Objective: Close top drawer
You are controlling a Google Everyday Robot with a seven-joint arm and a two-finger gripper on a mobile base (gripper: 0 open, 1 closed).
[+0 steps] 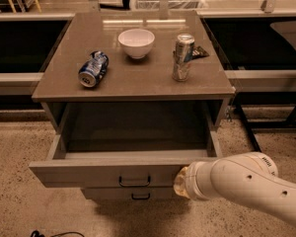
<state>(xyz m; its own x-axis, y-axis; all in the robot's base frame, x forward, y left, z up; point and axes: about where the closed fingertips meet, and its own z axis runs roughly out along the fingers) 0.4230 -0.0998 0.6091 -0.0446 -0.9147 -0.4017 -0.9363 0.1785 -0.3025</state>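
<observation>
Single camera view, set high and close in, tilted steeply down. The pincer (180,182) sits low, right of centre, nearest the lens, at the front of the top drawer (89,174); the surface (133,78) lies beyond the pincer, farther off.
</observation>
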